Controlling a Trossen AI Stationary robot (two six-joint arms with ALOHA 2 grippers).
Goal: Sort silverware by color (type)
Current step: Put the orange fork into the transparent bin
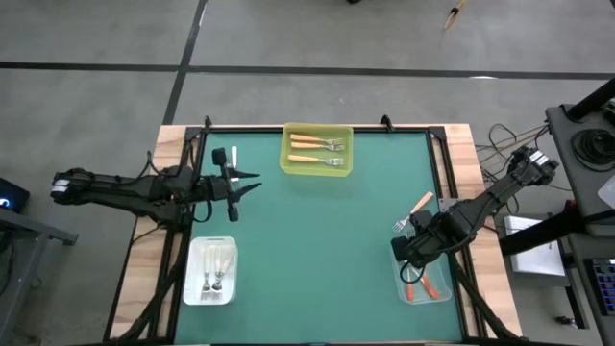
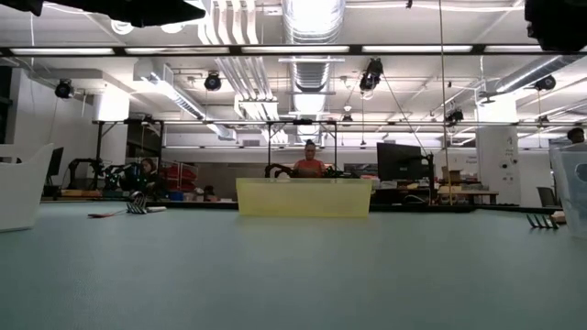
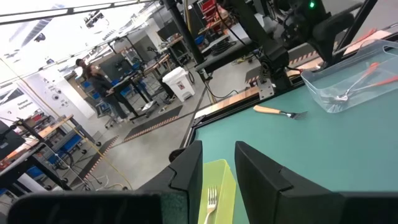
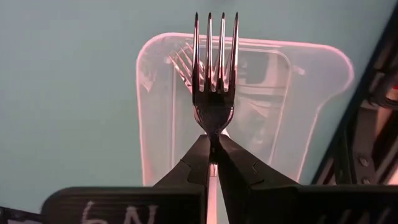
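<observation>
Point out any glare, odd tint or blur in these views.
Low view: bright ceiling lights, the table foreground soft. Right wrist view: the clear bin glows pink at its rim; the fork in the right end effector shines. Left wrist view: the left end effector looms blurred.

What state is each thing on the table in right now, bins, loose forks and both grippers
Yellow bin: holds light orange forks.
White bin: holds white forks.
Clear bin: holds red-orange forks.
White fork: loose on the mat by the left arm.
Light orange fork: loose on the mat near the right arm.
Left gripper: jaws open, empty.
Right gripper: jaws shut on a fork, above the clear bin.
</observation>
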